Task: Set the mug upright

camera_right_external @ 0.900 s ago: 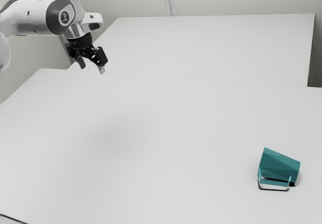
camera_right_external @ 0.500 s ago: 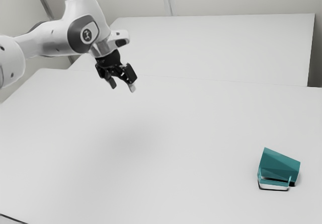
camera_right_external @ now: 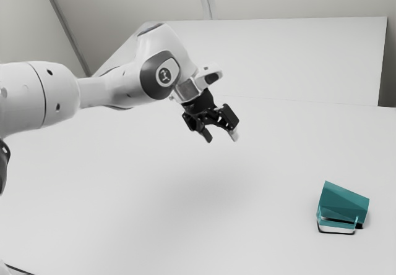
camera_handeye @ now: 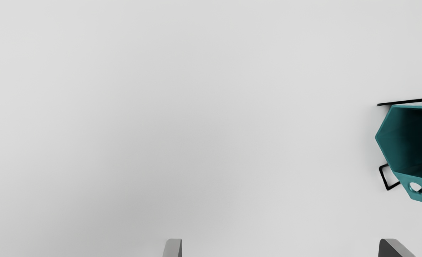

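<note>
Mug (camera_right_external: 344, 202) lies on its side on the surface (camera_right_external: 185, 232), below and well apart from the open, empty jaws; descending off-centre, they could knock it rolling away.

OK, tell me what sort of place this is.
Probably a robot test room or lab, rendered in simulation: a broad white table, a jointed robot arm reaching over it, and a lone teal mug lying tipped over, like a practice object.

Exterior: counter (camera_right_external: 124, 238) viewed obliquely from arm's (camera_right_external: 55, 96) side, farther off. Wrist: faced down, closer. Counter, teal mug (camera_right_external: 345, 204) shared.
</note>
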You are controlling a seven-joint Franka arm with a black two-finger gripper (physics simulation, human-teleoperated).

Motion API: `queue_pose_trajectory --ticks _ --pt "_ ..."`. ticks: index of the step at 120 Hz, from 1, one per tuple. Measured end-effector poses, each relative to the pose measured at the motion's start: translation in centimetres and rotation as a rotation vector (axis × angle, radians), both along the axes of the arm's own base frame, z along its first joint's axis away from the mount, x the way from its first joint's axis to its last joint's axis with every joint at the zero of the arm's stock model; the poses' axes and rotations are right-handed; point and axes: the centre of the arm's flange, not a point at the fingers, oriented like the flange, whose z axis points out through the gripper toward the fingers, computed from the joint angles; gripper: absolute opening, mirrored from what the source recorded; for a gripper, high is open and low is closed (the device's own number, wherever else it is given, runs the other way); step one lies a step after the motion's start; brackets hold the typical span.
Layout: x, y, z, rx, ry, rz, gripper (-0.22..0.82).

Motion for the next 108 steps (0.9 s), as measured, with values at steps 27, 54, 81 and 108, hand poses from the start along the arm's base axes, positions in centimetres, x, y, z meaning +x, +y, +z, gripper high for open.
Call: queue_pose_trajectory --ticks 27,54,81,108 --pt "-1.4 -5.5 -3.9 -0.163 0.094 0.063 0.60" --pt "-3.7 -9.5 -6.1 -0.276 0.132 0.089 0.60" --pt "-4.7 -12.6 -9.6 -0.362 0.165 0.110 0.60" --pt "-3.9 -16.2 -11.3 -0.410 0.134 0.069 0.60"
